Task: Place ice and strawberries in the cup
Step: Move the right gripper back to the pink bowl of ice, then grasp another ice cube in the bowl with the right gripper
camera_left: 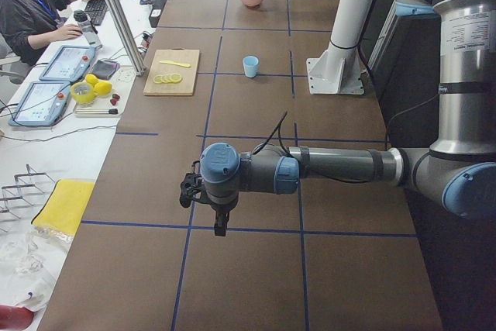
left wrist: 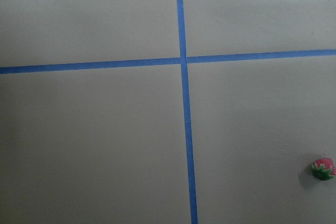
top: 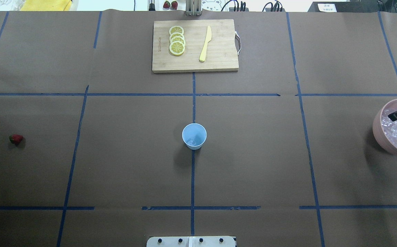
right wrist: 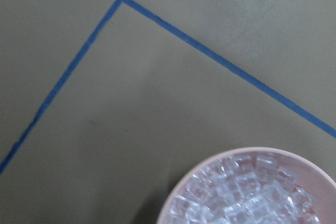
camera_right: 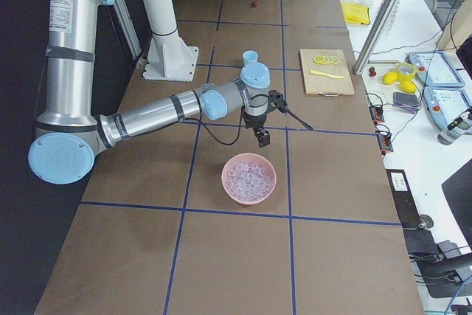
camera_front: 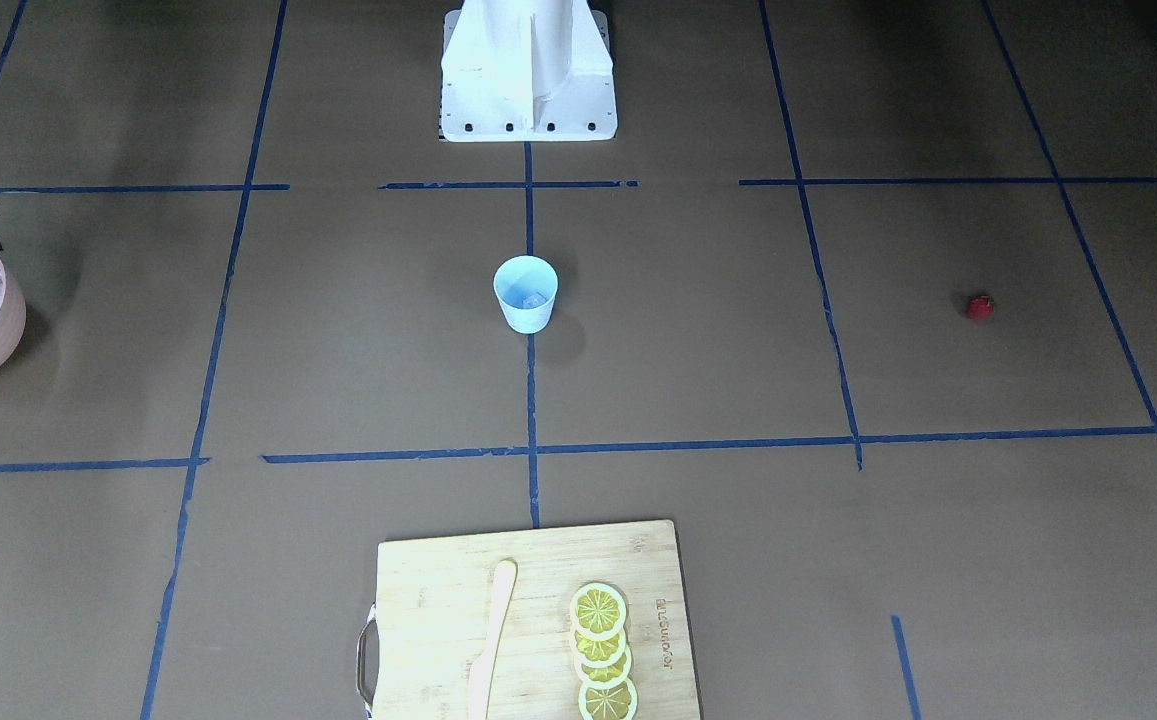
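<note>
The task was judged to be partly done at best. The cup [top: 194,136] was seen standing upright at the middle of the table [top: 253,154]. Something pale and glossy, taken to be a single piece of ice [top: 192,141], could be made out at its bottom; more than that could not be confirmed. The bulk of the cubes was found heaped in the pink bowl [top: 378,135], well apart from the cup at the table's end on the robot's right. The right gripper [camera_right: 262,138] was held above the table at the bowl's rim. Its fingers were parted and empty, though only a dark sliver of it was caught in the overhead and front views. The strawberry [top: 16,139] was seen lying on the bare table far off on the robot's left, apart from everything else, so that half of the job was judged not yet begun. The left gripper [camera_left: 221,226] was hung above the table, pointed down, with the strawberry shown at the lower right corner of its wrist view — near, but not under it. Its fingers were parted and empty too, as was shown in a side view. A cutting board [top: 219,61] with lemon slices [top: 177,40] and a knife [top: 205,44] was set at the far edge — of no part in the task.
</note>
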Controlling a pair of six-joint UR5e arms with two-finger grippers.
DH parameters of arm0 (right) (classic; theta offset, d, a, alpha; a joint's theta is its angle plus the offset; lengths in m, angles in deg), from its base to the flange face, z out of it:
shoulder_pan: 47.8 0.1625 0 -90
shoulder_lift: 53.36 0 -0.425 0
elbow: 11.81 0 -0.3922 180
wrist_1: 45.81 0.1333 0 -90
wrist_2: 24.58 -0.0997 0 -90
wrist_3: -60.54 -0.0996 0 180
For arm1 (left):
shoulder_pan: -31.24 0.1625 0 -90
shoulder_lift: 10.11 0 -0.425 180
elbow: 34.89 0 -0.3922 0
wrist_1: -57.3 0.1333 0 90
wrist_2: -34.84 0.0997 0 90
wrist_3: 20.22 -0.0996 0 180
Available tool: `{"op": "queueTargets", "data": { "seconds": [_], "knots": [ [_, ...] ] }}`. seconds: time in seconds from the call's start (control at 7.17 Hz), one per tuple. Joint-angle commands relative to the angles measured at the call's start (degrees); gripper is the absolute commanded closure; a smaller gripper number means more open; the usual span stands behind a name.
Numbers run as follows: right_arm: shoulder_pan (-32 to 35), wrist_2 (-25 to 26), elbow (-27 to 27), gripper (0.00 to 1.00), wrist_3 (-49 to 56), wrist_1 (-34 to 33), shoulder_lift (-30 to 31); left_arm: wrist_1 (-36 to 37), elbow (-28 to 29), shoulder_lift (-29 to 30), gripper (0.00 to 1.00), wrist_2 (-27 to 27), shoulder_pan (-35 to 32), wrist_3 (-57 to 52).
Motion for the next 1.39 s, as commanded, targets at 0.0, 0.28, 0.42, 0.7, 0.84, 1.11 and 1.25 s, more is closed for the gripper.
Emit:
{"op": "queueTargets", "data": {
  "seconds": [0.0,0.28,0.42,0.7,0.84,1.11,1.25],
  "knots": [
    [5.1,-2.5,5.3,0.01,12.2,0.6,2.2,0.0,0.0,0.0,0.0,0.0,0.1,0.0],
    [5.0,-2.4,8.7,0.02,11.5,4.8,1.8,0.0,0.0,0.0,0.0,0.0,0.1,0.0],
    [5.0,-2.4,11.1,0.02,9.0,8.9,2.1,0.0,0.0,0.0,0.0,0.0,0.1,0.0],
    [4.7,-2.3,13.2,0.03,-1.5,13.0,3.5,0.0,0.0,0.0,0.0,0.0,0.1,0.0],
    [4.2,-2.1,13.2,0.04,-6.2,15.2,4.5,0.0,-0.1,0.0,0.0,0.0,0.1,0.0],
    [1.4,-1.1,13.4,0.05,-12.7,22.4,8.0,0.0,0.0,0.0,0.0,-0.3,0.1,0.0],
    [0.2,1.0,13.5,0.06,-13.7,23.8,8.5,0.0,-0.1,0.0,0.0,-0.3,0.1,0.0]
  ]
}}
